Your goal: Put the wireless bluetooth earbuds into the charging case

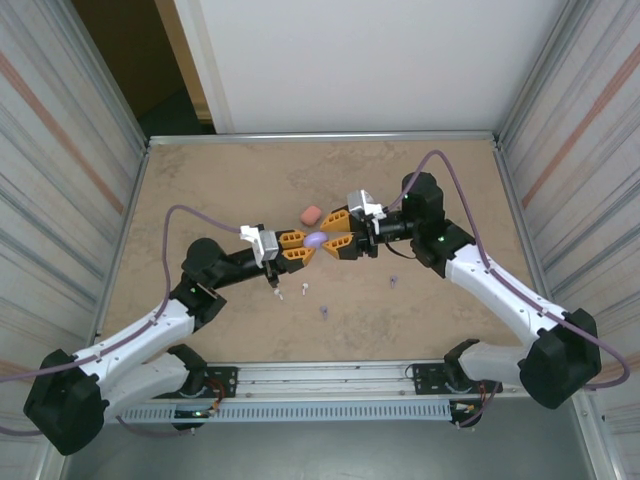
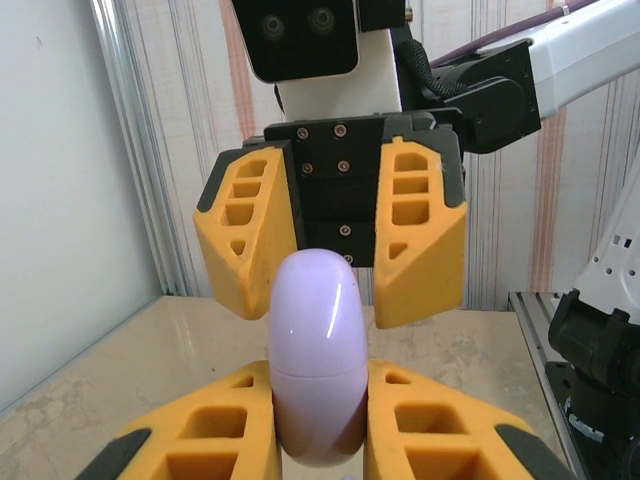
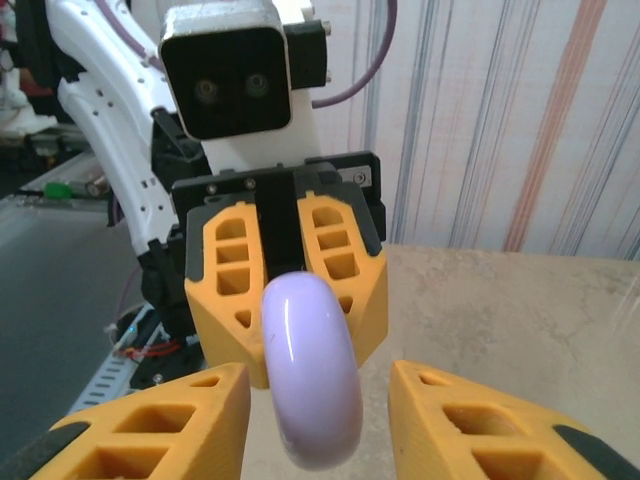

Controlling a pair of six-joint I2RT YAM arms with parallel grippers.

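Left hand [image 2: 320, 372] clamped the glossy purple charging case [image 2: 318, 330] above the desk [image 1: 450, 190]; right hand [image 3: 318, 372] straddled its free end, fingers apart. Shell looked hard and slippery, best pinched across its flanks; tiny earbuds [image 1: 323, 312] lay below.

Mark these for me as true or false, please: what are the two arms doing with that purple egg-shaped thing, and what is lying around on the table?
1. The left gripper is shut on the purple case, holding it above the table. True.
2. The right gripper is clamped tight on that case. False: in the right wrist view its fingers stand apart, with a gap on either side of the case.
3. A pink case lies on the table just beyond the two grippers. True.
4. Every earbud is already tucked inside a case. False: tiny earbuds lie loose on the table, among them a white earbud and a purple earbud.
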